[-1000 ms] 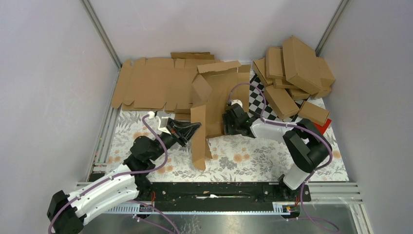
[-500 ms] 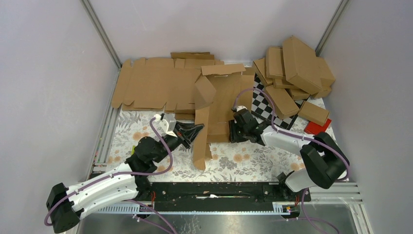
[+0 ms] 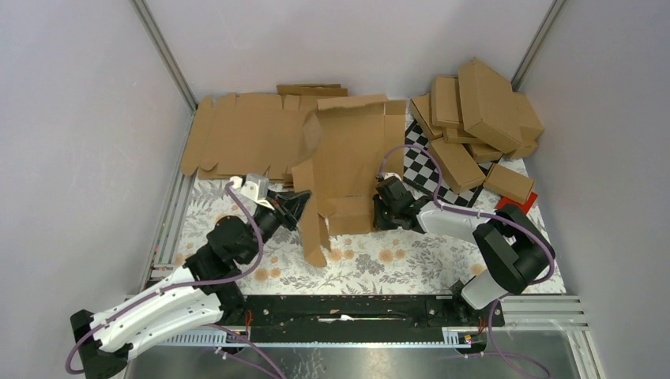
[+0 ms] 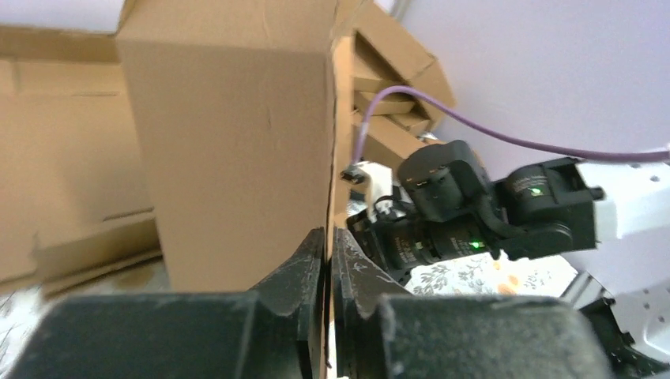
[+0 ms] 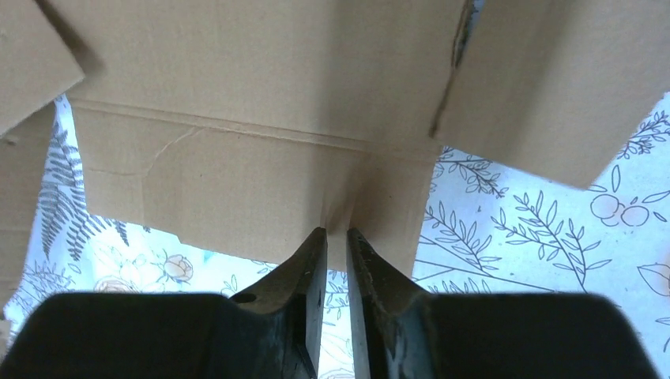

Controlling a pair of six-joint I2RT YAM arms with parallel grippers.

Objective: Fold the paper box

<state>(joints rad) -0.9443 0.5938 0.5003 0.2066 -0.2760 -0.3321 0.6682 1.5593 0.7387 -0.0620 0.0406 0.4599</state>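
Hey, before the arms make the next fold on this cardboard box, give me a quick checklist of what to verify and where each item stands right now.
1. Left gripper pinched on the edge of the paper box's left wall: ok.
2. Right gripper shut on the near flap's edge: not ok, it is still closing.
3. Left wall raised off the table: ok.
4. Box clear of the flat sheets behind it: not ok, its far end lies over them.
5. Grippers apart, with the box between them: ok.
6. Tabs seated in their slots: cannot tell.
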